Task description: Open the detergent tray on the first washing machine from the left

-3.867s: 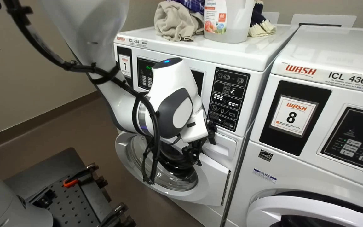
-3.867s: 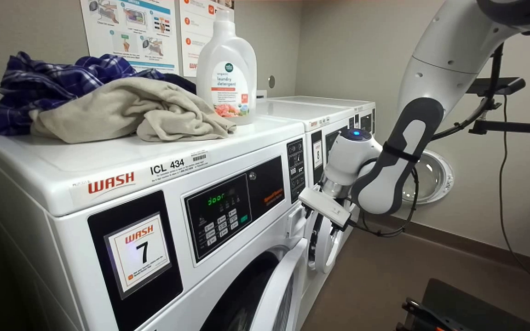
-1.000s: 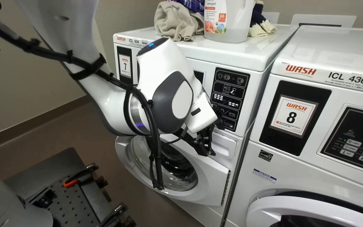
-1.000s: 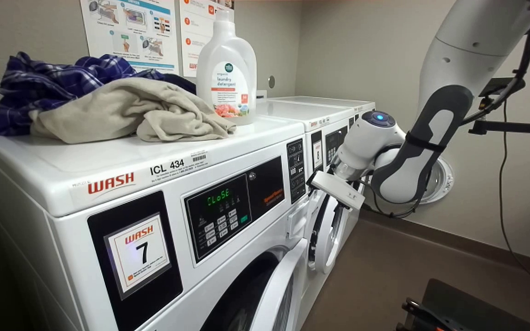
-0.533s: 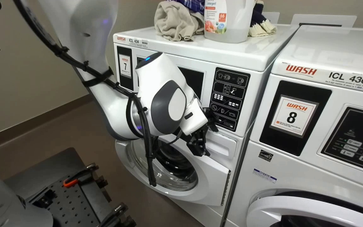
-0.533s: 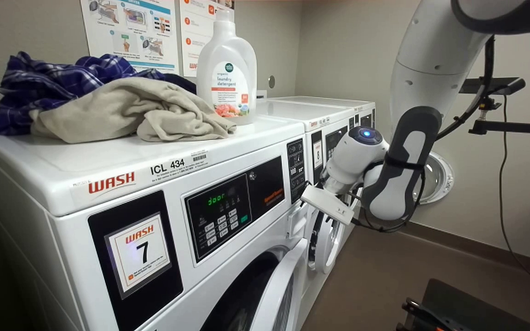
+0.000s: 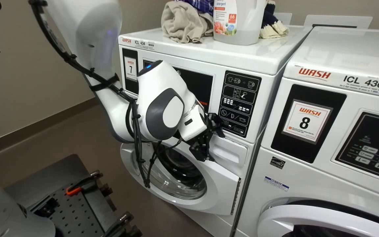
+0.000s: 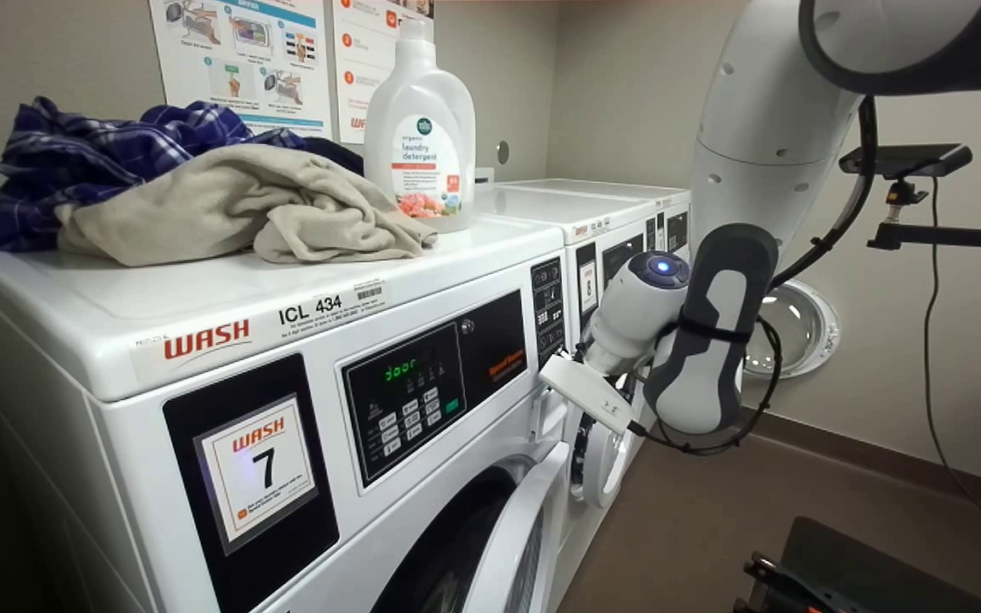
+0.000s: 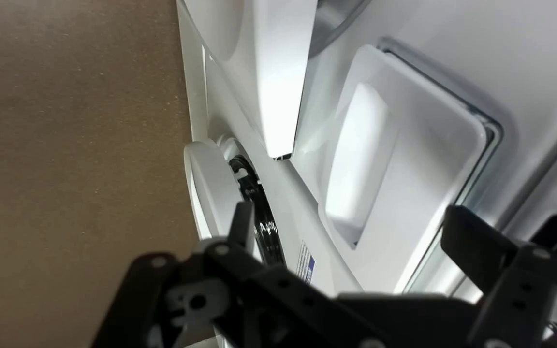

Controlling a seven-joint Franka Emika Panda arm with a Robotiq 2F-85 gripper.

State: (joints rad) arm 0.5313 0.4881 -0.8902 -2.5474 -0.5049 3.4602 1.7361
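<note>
The gripper (image 9: 348, 215), jaws spread wide, crosses the bottom of the wrist view; the detergent tray (image 9: 414, 164) sits right of centre there, set in the first washing machine (image 9: 496, 58)

The white front-loading "ICL 434" washing machine (image 7: 218, 85) is shared by both exterior views, seen from above its front and, nearer, lengthwise from beside its white rectangular "7" sign (image 8: 258, 471). In the wrist view its white plastic rectangular detergent tray (image 9: 404, 145) is faced closely, downward.
</note>
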